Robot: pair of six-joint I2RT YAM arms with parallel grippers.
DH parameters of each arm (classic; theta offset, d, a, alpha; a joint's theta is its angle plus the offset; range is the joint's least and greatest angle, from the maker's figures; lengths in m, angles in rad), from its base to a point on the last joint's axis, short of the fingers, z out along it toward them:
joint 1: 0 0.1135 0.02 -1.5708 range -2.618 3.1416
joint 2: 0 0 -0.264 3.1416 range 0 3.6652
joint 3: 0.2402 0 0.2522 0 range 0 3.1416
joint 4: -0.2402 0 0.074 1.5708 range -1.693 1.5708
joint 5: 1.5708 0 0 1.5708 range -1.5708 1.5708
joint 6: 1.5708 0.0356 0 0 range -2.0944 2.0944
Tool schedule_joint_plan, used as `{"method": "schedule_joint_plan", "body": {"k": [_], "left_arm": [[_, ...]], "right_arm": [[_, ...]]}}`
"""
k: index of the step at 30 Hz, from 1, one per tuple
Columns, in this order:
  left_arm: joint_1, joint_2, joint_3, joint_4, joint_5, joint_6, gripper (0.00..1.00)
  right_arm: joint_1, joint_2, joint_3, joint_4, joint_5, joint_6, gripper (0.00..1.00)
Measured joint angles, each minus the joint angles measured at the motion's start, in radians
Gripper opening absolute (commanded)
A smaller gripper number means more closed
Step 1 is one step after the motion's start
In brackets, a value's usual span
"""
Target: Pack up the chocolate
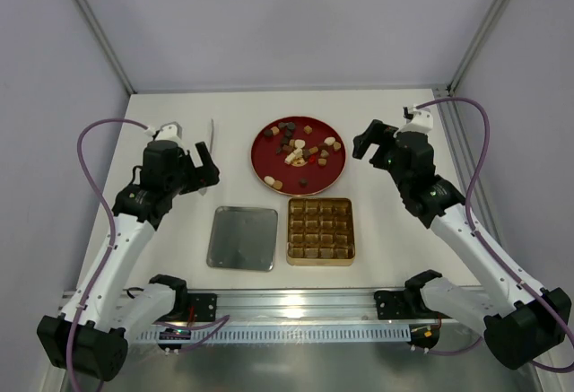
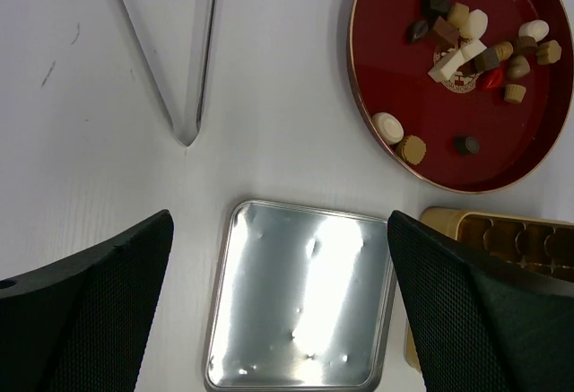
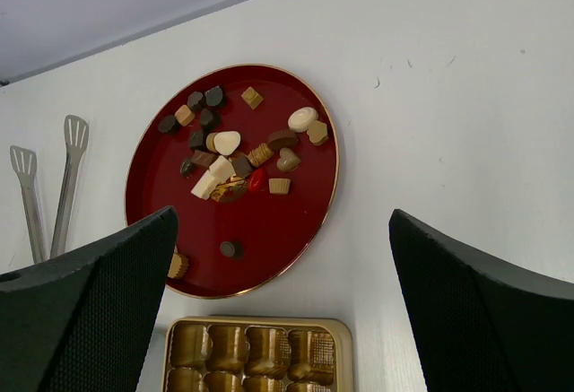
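Top external: chocolate (image 1: 299, 150) on red plate (image 1: 325, 175); gold tin (image 1: 320, 262) near.

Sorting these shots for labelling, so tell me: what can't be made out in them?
Gold tin: right wrist view, cut off by the bottom edge; only its top cells show.
Same tin, left wrist view: mostly behind a finger of the left hand and past the right edge.
Tongs: left wrist view, top edge cuts them off.
Chocolate: top view, too small to tell shapes apart.
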Motion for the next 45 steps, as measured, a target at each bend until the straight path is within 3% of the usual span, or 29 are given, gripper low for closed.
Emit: {"method": "schedule_joint_plan", "body": {"k": [8,17,27,45], "left_arm": [[0.000,0.054,0.048,-0.011,-0.092,-0.030,1.00],[0.026,0.416,0.291,-0.013,-0.232,-0.030,1.00],[0.154,0.780,0.351,0.021,-0.163,-0.027,1.00],[0.196,1.020,0.443,0.097,-0.106,0.047,0.96]], "right_arm": [[0.000,-0.011,0.000,-0.005,0.000,-0.008,1.00],[0.000,-0.012,0.000,-0.019,-0.037,-0.011,1.00],[0.000,-0.012,0.000,-0.053,-0.106,-0.011,1.00],[0.000,-0.044,0.000,-0.062,-0.142,-0.011,1.00]]}}
